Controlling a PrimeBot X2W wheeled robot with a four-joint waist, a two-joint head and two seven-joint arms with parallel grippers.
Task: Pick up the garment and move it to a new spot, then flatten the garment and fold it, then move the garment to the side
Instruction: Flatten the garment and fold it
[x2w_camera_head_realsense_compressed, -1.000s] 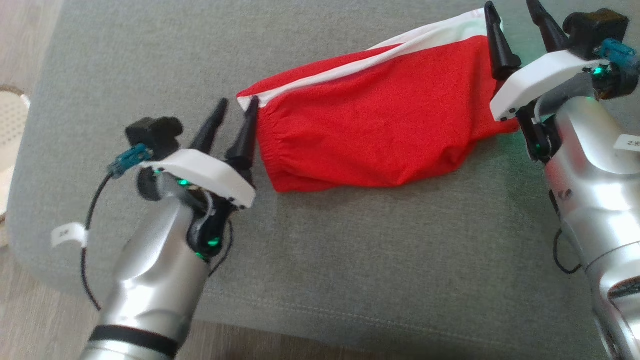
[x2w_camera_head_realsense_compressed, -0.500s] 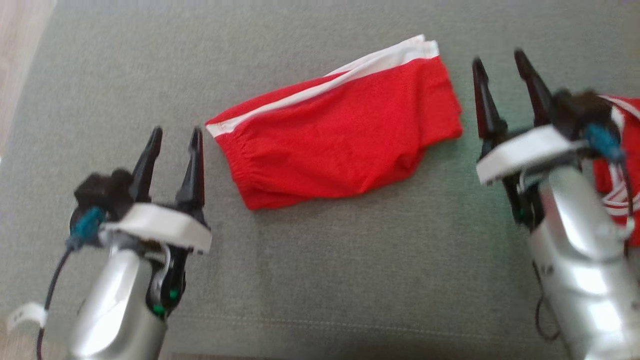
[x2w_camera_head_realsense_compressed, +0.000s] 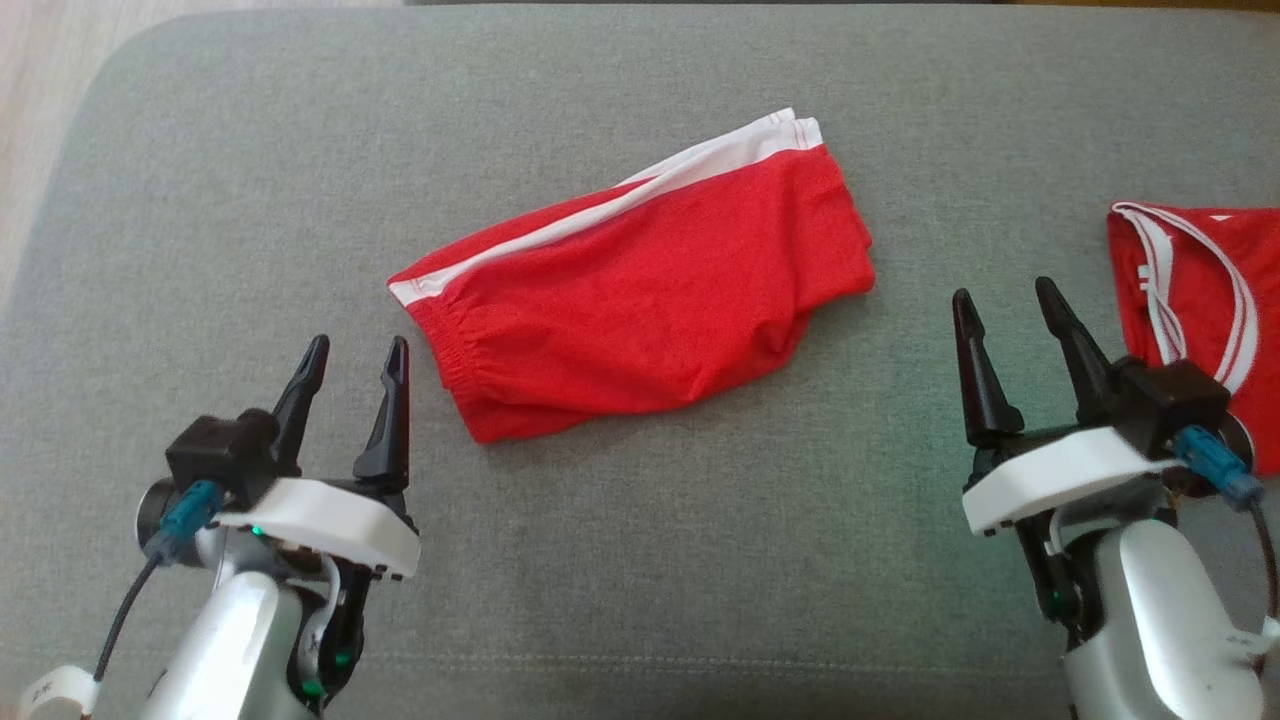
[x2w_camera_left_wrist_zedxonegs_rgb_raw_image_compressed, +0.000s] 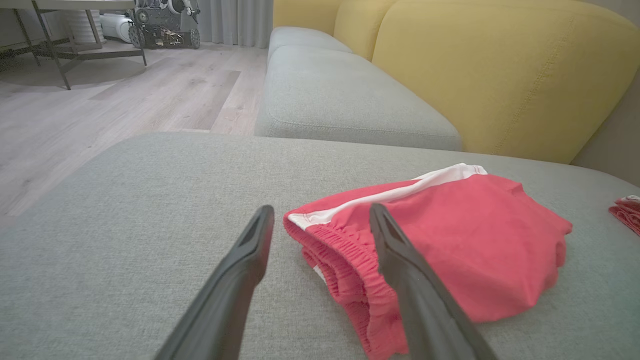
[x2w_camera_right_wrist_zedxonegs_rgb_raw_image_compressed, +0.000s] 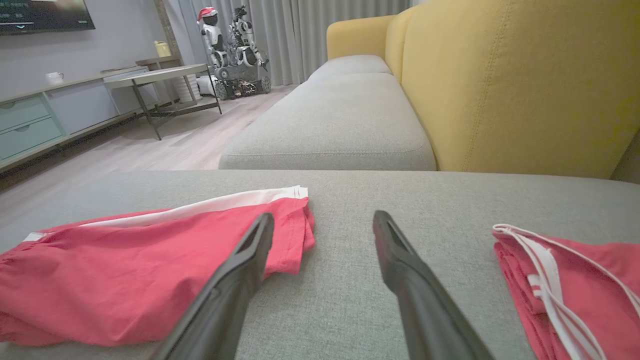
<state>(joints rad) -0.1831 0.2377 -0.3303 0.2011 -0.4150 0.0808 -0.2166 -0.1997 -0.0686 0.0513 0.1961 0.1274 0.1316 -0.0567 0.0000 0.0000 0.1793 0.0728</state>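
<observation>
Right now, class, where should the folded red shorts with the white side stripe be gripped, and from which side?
Probably the leg-hem end of the folded red shorts, from the robot's right, where the open right gripper faces it. Its stacked layers form a thick raised edge on the grey cushion, so one pinch likely catches all.

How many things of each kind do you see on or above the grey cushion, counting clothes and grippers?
Red garments: 2, the folded shorts in the middle and a second garment at the right edge.
Grippers: 2, the left gripper and the right gripper, both open and empty.
Total: 4.
</observation>
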